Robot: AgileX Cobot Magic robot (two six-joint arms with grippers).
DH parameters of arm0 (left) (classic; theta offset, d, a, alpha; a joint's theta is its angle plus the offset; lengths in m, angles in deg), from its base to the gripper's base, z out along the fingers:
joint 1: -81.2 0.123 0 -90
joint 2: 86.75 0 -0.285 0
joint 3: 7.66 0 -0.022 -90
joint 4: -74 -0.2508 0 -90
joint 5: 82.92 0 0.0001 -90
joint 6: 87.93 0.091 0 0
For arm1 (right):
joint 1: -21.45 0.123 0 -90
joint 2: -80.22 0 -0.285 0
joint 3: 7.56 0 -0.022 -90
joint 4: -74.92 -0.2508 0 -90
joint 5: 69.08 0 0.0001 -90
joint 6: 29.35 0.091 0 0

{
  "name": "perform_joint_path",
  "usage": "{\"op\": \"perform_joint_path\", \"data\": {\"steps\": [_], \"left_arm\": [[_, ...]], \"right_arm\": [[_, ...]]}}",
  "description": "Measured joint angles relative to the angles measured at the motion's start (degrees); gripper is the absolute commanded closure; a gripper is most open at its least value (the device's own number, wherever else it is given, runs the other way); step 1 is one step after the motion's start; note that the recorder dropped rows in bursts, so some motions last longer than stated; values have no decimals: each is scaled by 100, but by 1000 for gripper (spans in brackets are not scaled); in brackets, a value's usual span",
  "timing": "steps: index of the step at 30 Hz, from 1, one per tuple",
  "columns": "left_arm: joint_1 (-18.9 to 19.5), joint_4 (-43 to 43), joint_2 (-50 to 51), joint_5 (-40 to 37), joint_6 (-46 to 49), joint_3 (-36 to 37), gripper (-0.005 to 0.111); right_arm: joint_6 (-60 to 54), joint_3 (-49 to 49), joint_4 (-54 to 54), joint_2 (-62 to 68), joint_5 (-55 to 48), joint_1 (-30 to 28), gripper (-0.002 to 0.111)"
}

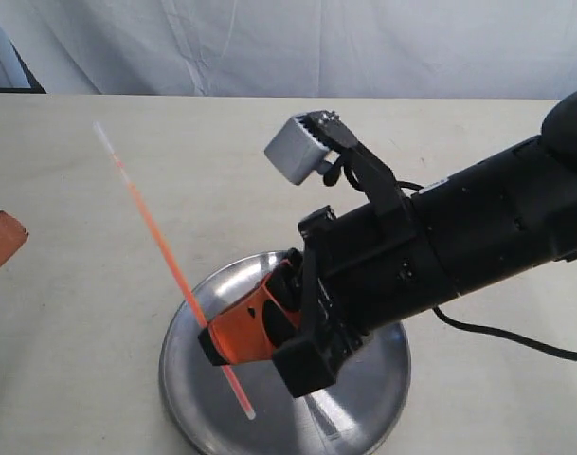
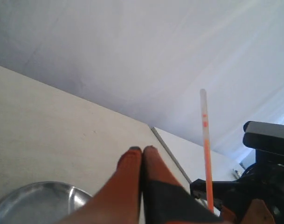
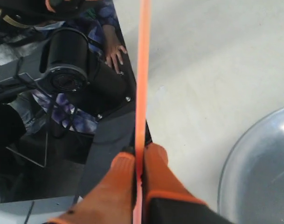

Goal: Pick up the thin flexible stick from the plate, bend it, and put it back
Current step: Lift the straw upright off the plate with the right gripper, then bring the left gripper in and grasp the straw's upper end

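The stick [image 1: 155,227] is off the plate and slanted in the air. Its whitish end points up and away toward the left side of the table [image 1: 61,332], and its lower end hangs over the plate [image 1: 198,408]; I cannot tell whether that tip touches the metal. It looks very light, and thin enough to flex easily. As smooth, narrow plastic it will probably pivot or slide in a pinch unless the pads bear on it squarely, and a sharp bend could kink it rather than arc it. The right gripper [image 1: 212,339] holds it low down, not far from the lower end, so a long free length stands above the grip. In the right wrist view the rod runs straight between the two orange fingertips [image 3: 153,156], which are clenched on it. A second hold is best taken well up that free length, below the whitish tip, so the span between the two grips is long enough to curve gently. The left gripper [image 2: 142,150] is well apart from the stick, over the table beside the plate's edge. Its jaws are pressed together with nothing between them, so they would have to part before taking that upper hold.
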Motion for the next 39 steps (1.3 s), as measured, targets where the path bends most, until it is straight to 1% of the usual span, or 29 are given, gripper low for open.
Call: {"op": "perform_joint_path", "data": {"steps": [1,2,4,5,6,8,12,14,16,18,19,22,23,25,26,27,28,30,32,35,39], "left_arm": [[0,58,0,25,-29,0,97],[0,119,0,79,-41,0,84],[0,353,0,391,-76,0,66],[0,463,0,530,-90,0,54],[0,646,0,750,-101,0,49],[0,880,0,894,-204,0,51],[0,891,12,961,-249,0,55],[0,891,105,1130,-249,0,55],[0,867,368,1465,-259,-42,55],[0,714,755,1814,-259,-307,55],[0,564,1000,1952,-259,-588,55],[0,237,1538,2143,-249,-1091,57],[0,165,1694,2247,-249,-1187,60],[0,63,2183,2615,-210,-1349,77],[0,34,2348,2759,-163,-1397,93],[-40,10,2640,3026,-16,-1490,101],[-105,10,2795,3154,88,-1551,107],[-265,118,3046,3348,403,-1692,107],[-517,281,3280,3415,772,-1857,107],[-965,472,3584,3369,1381,-2171,107],[-1710,497,4003,2973,2065,-2584,107]], "right_arm": [[-43,0,-47,0,-15,0,109],[-57,0,-112,0,-32,0,109],[-93,0,-255,0,-21,0,109],[-93,0,-297,0,-5,0,109],[-93,0,-360,0,54,0,109],[-117,0,-483,0,183,63,109],[-183,-45,-620,0,355,436,109],[-203,-135,-641,0,377,560,109],[-203,-218,-723,0,366,626,109],[-203,-221,-778,0,293,630,109],[-188,-221,-817,0,199,630,109],[-188,-221,-893,-28,145,630,109],[-188,-221,-943,-60,145,630,109],[-188,-221,-1052,-173,156,630,109],[-188,-221,-1074,-233,174,630,109],[-180,-221,-1099,-351,279,630,109],[-149,-221,-1097,-427,355,630,109],[-33,-221,-1068,-575,496,630,109],[194,-221,-947,-753,584,630,109],[682,-221,-712,-1015,658,630,109],[1080,-221,-515,-1262,704,630,109]]}}
